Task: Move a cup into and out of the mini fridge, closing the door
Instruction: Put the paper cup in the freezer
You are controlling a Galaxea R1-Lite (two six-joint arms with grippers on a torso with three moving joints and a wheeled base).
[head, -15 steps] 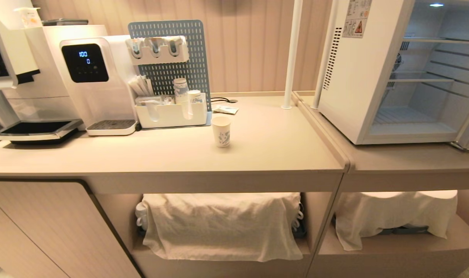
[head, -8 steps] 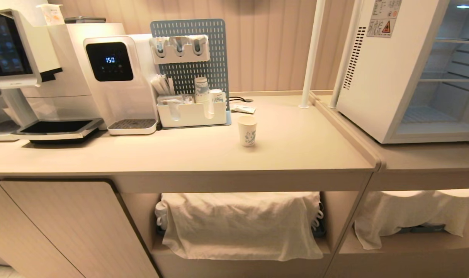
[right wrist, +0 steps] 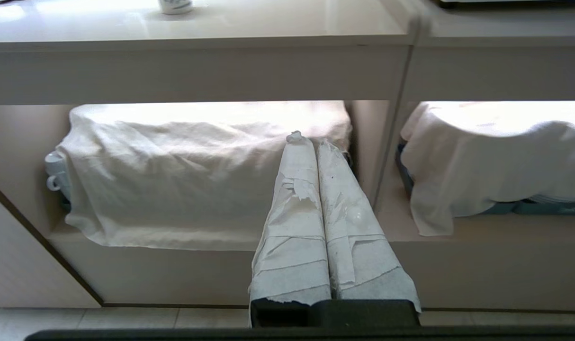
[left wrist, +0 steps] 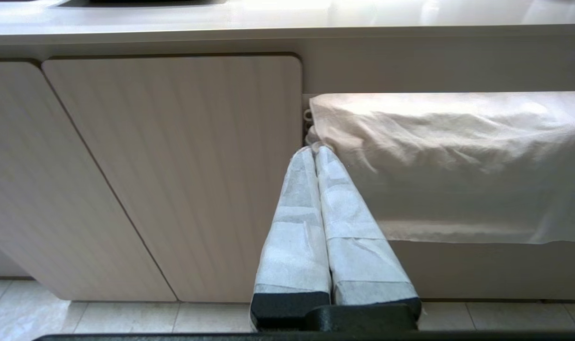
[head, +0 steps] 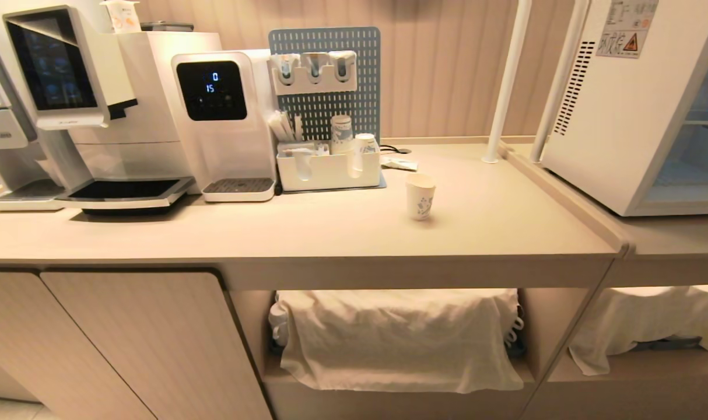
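The cup (head: 419, 196), white paper with a blue swirling print, stands upright on the beige counter (head: 342, 233), right of centre; its base also shows at the edge of the right wrist view (right wrist: 175, 5). The mini fridge (head: 634, 111) sits at the far right with its front open and white interior showing; the door is out of view. Neither arm shows in the head view. My left gripper (left wrist: 314, 150) is shut and empty, low in front of a cabinet door. My right gripper (right wrist: 306, 140) is shut and empty, facing the cloth-covered shelf below the counter.
A coffee machine (head: 74, 99), a water dispenser (head: 225, 122) and a blue pegboard with a white organiser holding stacked cups (head: 330, 169) line the counter's back left. Two white posts (head: 505, 81) stand beside the fridge. White cloths (head: 398, 338) cover items on the shelves underneath.
The whole head view has shifted right: the camera has moved left along the counter, so the fridge now sits at the picture's edge. The cup has not moved, but both arms have.
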